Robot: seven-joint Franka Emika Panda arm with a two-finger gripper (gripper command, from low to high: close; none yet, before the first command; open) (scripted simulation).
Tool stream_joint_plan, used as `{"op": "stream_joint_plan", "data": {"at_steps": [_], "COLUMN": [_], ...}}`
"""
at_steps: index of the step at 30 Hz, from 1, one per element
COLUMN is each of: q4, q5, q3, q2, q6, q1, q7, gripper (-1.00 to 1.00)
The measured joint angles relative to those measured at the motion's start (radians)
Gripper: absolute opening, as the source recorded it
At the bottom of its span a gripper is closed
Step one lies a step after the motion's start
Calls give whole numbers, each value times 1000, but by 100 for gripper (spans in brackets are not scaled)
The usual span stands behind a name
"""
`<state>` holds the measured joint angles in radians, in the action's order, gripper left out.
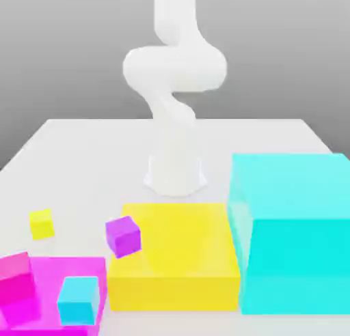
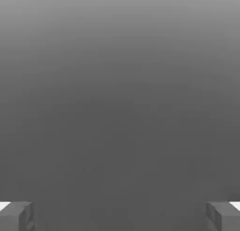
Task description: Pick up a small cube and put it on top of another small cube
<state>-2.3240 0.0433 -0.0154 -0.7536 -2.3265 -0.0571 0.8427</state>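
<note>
While the arm stands folded upright over its base at the far middle of the white table, no cube is in its grasp, and the task appears to be at its opening step: the approach has not begun. In the hand view the gripper shows its two fingertips set wide apart at the frame's edges, with nothing between them but plain grey background. The small cube, bright yellow, rests on the table toward the exterior view's left, well apart from the arm's base and clear of its neighbours. A small purple cube sits tilted at the left edge of the broad flat yellow block; whether it touches that block cannot be told. A large cyan block stands to that block's right. On the flat magenta block at the near left lie a small magenta cube and a small cyan cube. In my judgement the next move calls for swinging the hand out and down over the yellow cube, squaring the open fingers to its faces before closing.
</note>
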Motion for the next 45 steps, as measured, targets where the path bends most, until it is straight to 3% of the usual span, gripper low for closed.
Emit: {"op": "stream_joint_plan", "data": {"at_steps": [15, 29, 38, 45], "q4": [-140, -270, -363, -438], "q5": [232, 335, 251, 11], "q3": [-13, 106, 206, 218], "q2": [293, 554, 701, 797], "q6": [-144, -286, -403, -497], "q1": [-316, -521, -618, -692], "q7": [235, 370, 350, 211], "gripper": [0, 0, 0, 0]}}
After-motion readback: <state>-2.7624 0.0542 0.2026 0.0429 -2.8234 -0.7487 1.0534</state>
